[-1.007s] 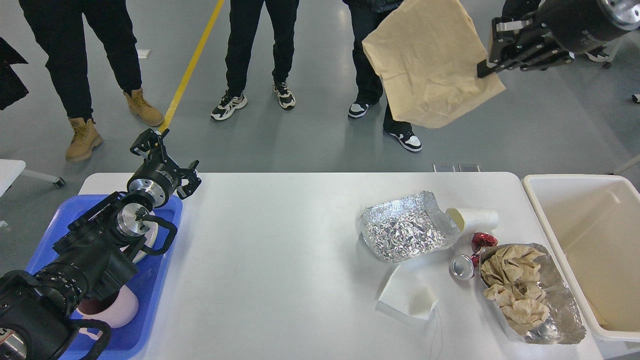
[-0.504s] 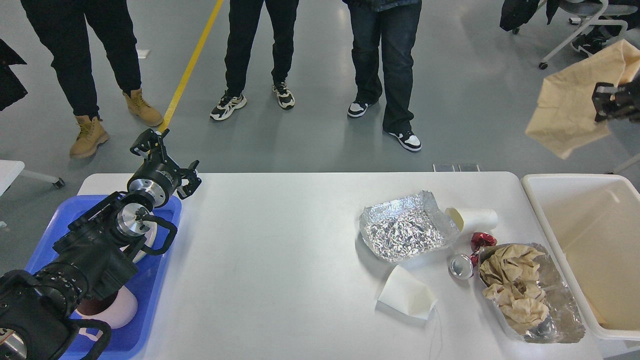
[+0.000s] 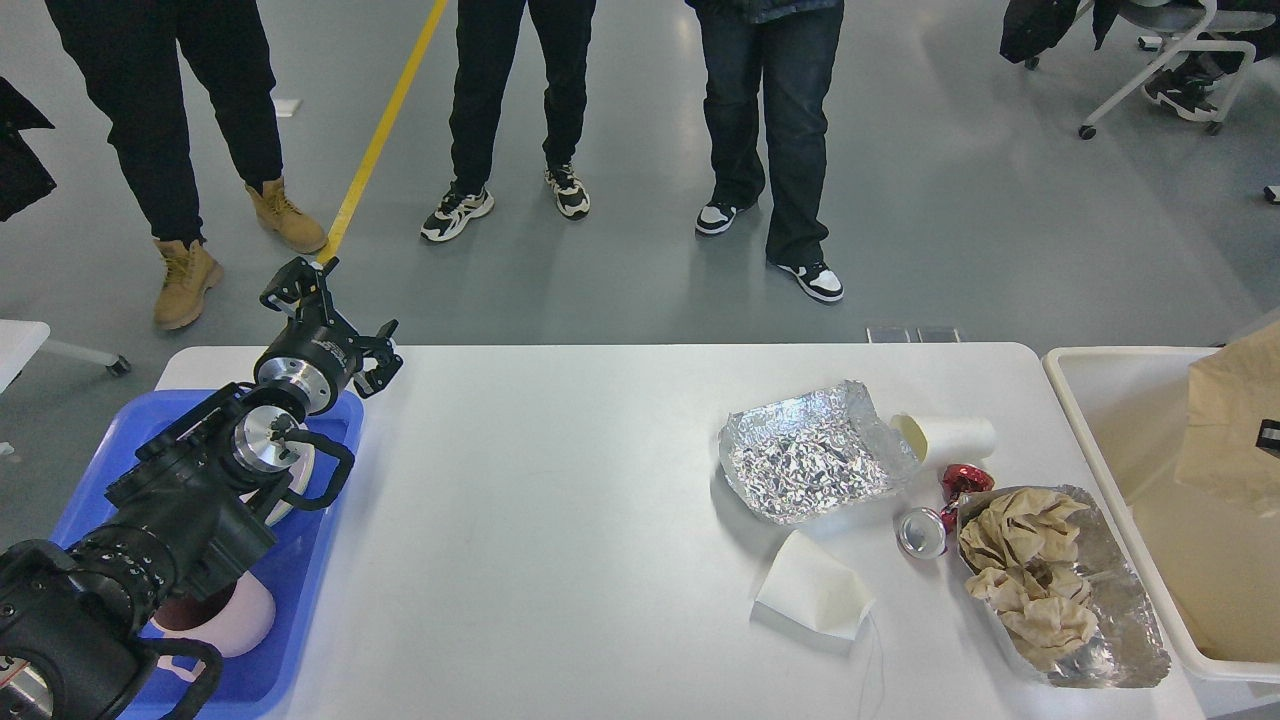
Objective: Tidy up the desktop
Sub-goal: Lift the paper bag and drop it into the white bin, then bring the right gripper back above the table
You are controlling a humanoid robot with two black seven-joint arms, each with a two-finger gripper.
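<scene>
It was a lab hall: grey floor [image 3: 620, 290] with yellow line [image 3: 385, 130], onlookers [image 3: 770, 130] beyond the left pincer [image 3: 335, 320].

Right end effector [image 3: 1268, 437] mostly off-frame

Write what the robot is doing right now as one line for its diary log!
task: tidy desktop | left gripper: open, idle above blue tray | right gripper: nearly out of view | brown paper: over bin | foil, cups, can: on desktop

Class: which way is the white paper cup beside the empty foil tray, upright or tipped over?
Tipped over: the white paper cup lies on its side on the desktop, open mouth facing the foil tray.
</scene>
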